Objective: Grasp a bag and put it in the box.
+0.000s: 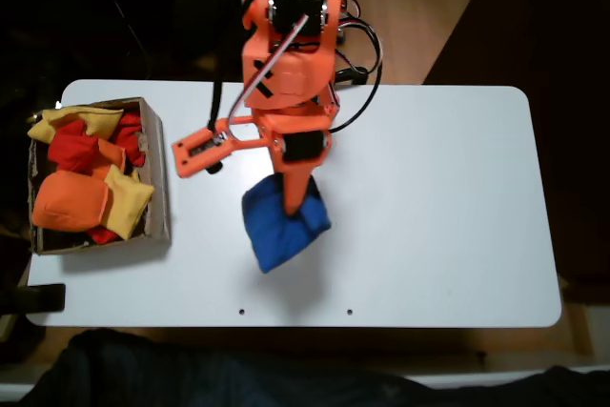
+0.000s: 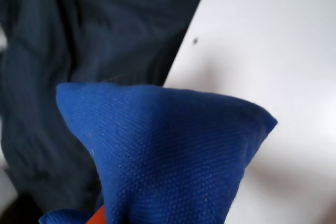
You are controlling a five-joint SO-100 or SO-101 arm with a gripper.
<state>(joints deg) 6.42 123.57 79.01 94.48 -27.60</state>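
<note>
A white table [image 1: 448, 235] with rounded corners takes up the middle of the fixed view, lit brightly from above so that soft shadows fall on its surface. Two small dark holes [image 1: 241, 313] sit near its near edge. Beyond the far edge, a strip of light brown wooden floor [image 1: 419, 7] runs up to the right, flanked by deep darkness on the far left and a dark reddish-brown area [image 1: 562, 35] on the right. Along the near edge lies dark navy cloth [image 1: 191, 369]. In the wrist view, the same folded dark cloth [image 2: 79, 35] hangs beside the table's white edge [image 2: 273, 40].
</note>
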